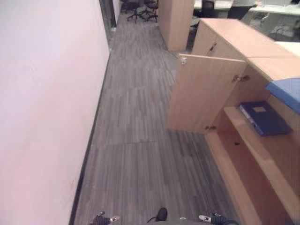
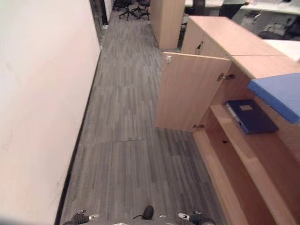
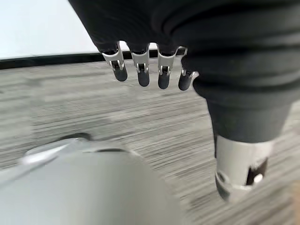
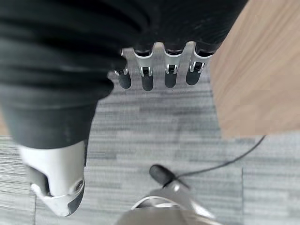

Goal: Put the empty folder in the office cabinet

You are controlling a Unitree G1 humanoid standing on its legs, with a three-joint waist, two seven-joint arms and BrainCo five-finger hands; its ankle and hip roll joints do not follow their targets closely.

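Hands (image 4: 159,70) apart from shelved folder (image 1: 263,118)

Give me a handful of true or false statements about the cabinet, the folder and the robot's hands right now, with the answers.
1. The cabinet door stands open. True.
2. The dark blue folder stands upright on the carpet. False: it lies flat on a shelf inside the cabinet.
3. The left hand holds the folder. False: in its wrist view the fingers hang relaxed over grey carpet and hold nothing.
4. The right hand is empty. True: its fingers hang relaxed above the carpet, beside a wooden panel.
5. A lighter blue thing lies on the cabinet's top, above the folder. True.
6. A white wall runs along the robot's right. False: it runs along the left; the cabinet is on the right.
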